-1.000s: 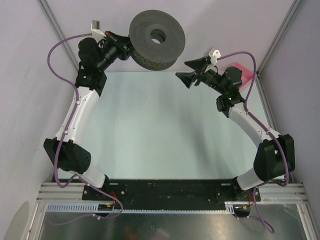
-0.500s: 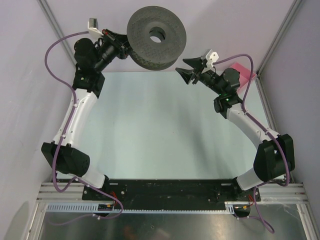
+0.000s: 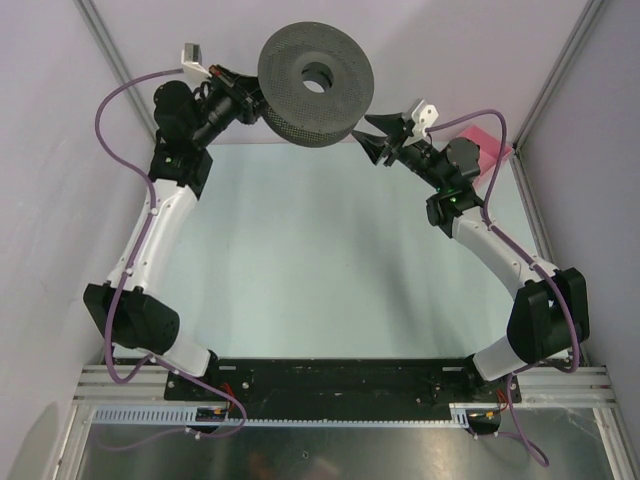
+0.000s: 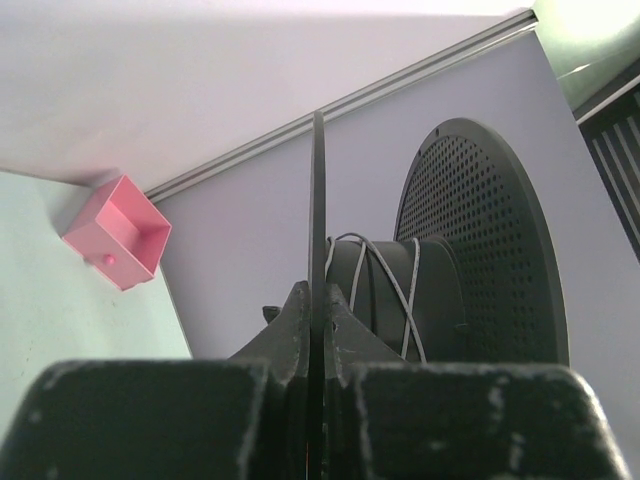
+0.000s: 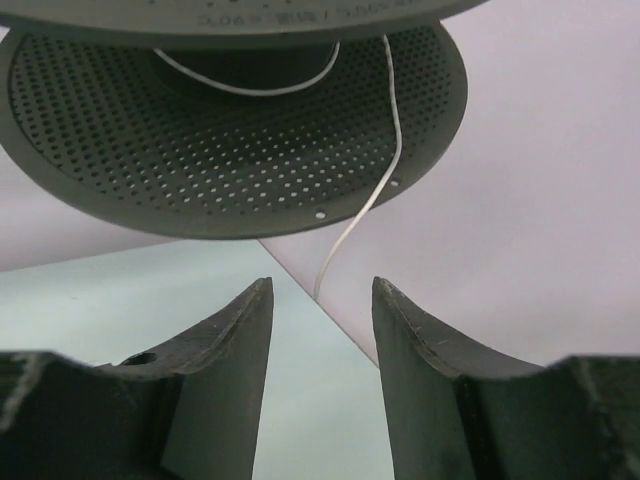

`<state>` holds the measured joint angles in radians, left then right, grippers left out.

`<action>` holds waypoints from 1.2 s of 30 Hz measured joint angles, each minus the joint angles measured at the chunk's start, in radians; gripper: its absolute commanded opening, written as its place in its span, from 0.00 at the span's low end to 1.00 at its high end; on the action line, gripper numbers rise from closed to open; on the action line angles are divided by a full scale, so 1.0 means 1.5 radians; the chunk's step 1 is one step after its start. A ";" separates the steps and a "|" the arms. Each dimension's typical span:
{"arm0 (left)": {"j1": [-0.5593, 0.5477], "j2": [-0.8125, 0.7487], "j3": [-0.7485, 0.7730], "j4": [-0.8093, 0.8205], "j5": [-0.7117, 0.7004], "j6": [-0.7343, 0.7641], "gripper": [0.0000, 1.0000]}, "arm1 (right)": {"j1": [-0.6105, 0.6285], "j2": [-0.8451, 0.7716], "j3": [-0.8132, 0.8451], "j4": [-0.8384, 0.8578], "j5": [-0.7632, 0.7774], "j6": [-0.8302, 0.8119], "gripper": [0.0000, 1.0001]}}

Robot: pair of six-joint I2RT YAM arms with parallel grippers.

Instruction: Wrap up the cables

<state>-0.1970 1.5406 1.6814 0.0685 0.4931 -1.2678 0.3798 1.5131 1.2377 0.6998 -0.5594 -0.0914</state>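
**Spool (image 3: 315, 85) clamped by the left gripper (image 3: 250, 98); wire tail hangs toward the spread right gripper (image 3: 362, 135)**

Top view: The dark grey spool is held up above the far edge of the table (image 3: 320, 260), its perforated face and centre hole tilted toward the camera. The left gripper meets it from the left at the rim. The right gripper sits just to the spool's right, its two black fingers splayed apart with nothing between them. A pink box (image 3: 488, 150) lies behind the right wrist. The wire is too fine to make out here.

Left wrist view: The left gripper's fingers are pressed together on one spool flange, seen edge-on as a thin vertical line between them. Beyond it, whitish turns of the wire (image 4: 385, 290) cross the hub on a slant, wound loosely around it. The hub's axis runs left to right in this view. The pink box stands at the left, by the wall.

Right wrist view: The spool fills the top. A loop of wire lies on the hub, and a loose length (image 5: 385, 170) drops almost straight down past the flange rim. It then bends lower-left, its free end pointing down toward the gap between the parted fingers, not touching either one.
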 measured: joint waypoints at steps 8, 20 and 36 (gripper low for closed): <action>-0.010 -0.002 -0.029 -0.002 -0.001 0.001 0.00 | 0.001 0.000 0.000 0.007 0.001 -0.010 0.06; 0.019 -0.002 -0.033 -0.047 -0.078 0.024 0.00 | 0.009 -0.034 -0.013 -0.065 0.003 -0.081 0.00; -0.012 0.073 0.029 -0.263 -0.147 0.092 0.00 | 0.180 -0.076 -0.020 -0.329 0.081 -0.373 0.00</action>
<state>-0.2157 1.6497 1.7245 -0.3267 0.2726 -1.1297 0.6491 1.3998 1.2076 0.2070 -0.4377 -0.6502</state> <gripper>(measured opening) 0.037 0.018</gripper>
